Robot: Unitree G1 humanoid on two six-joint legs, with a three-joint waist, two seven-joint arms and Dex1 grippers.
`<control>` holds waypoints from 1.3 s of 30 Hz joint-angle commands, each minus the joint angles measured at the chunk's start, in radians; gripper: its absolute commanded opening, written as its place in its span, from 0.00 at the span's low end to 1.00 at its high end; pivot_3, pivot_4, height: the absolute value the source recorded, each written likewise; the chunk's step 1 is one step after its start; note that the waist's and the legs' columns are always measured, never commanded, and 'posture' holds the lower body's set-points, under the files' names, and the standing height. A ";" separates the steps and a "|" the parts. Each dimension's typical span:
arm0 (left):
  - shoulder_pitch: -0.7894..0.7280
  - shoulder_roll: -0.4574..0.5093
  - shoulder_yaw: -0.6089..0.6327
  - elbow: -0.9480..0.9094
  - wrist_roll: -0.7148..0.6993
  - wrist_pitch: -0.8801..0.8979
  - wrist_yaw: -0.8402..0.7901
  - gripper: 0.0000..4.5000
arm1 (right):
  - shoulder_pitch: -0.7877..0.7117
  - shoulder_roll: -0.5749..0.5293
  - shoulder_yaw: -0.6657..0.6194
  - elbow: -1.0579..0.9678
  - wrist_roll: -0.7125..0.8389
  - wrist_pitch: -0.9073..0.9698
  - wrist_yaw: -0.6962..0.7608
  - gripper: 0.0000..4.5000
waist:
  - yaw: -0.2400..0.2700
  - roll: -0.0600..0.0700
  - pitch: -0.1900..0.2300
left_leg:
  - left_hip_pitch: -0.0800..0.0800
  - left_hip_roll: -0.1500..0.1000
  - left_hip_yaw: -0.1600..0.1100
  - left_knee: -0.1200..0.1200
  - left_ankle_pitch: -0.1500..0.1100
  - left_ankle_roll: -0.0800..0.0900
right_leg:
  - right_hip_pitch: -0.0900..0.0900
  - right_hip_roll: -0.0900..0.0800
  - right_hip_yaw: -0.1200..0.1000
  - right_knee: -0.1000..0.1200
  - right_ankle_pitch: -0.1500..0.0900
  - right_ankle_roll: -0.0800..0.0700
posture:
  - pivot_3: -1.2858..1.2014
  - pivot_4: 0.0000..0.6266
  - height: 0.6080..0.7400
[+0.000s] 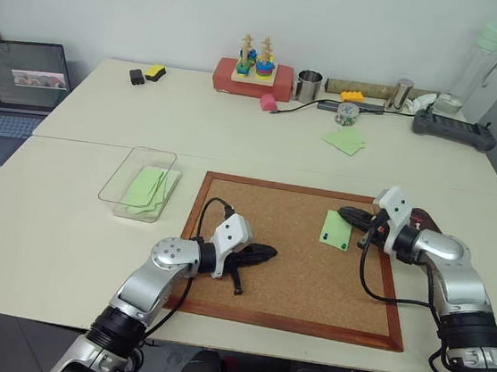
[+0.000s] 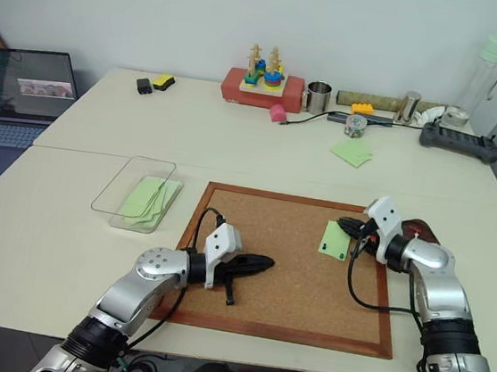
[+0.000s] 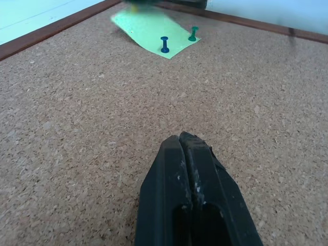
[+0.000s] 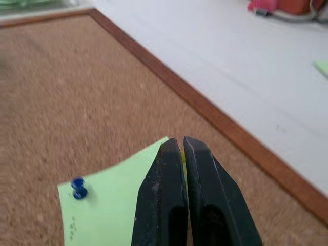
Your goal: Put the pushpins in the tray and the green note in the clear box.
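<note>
Right gripper (image 1: 346, 214) clenched over green note's (image 1: 336, 230) top edge, sliver of yellow between its fingers, note on corkboard (image 1: 294, 263) with blue pin (image 3: 164, 44) and green pin (image 3: 193, 34), left gripper (image 1: 268, 253) shut, empty, clear box (image 1: 122, 177) holding pale-green sheets (image 1: 149, 188), tray (image 2: 419, 231) behind right gripper, contents hidden, no legible writing.

Left gripper (image 3: 183, 141) closed, resting low over corkboard (image 1: 292, 272) near its left edge; right gripper (image 4: 178, 146) pinched together over corkboard's right side.
</note>
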 commanded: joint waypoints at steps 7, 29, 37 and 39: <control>0.034 0.022 -0.031 0.069 0.075 0.056 0.038 0.00 | -0.007 0.014 -0.036 -0.058 0.045 0.012 0.001 0.01 | -0.003 0.000 0.000 | 0.000 0.000 0.001 0.000 0.002 0.003 | 0.000 0.000 0.001 0.000 0.002 0.000 | 0.52 0.24 1.00; 0.041 0.015 -0.035 0.072 0.073 0.068 0.048 0.00 | 0.024 -0.002 -0.029 -0.110 0.000 -0.078 -0.001 0.01 | -0.008 0.001 -0.001 | 0.000 -0.001 0.001 0.000 0.003 0.003 | 0.000 0.000 0.001 -0.001 0.002 0.000 | 0.52 0.24 1.00; 0.041 0.017 -0.034 0.069 0.071 0.069 0.046 0.00 | 0.065 0.009 0.014 -0.094 -0.092 -0.281 -0.022 0.01 | -0.009 0.001 -0.001 | 0.000 -0.001 0.001 0.000 0.003 0.003 | 0.000 0.000 0.001 -0.001 0.002 0.001 | 0.52 0.24 1.00; 0.041 0.017 -0.034 0.069 0.070 0.069 0.045 0.00 | 0.067 0.007 0.023 -0.071 -0.124 -0.347 -0.030 0.01 | -0.009 0.001 -0.001 | 0.000 -0.001 0.001 0.000 0.003 0.003 | 0.000 0.000 0.001 -0.001 0.002 0.001 | 0.52 0.24 1.00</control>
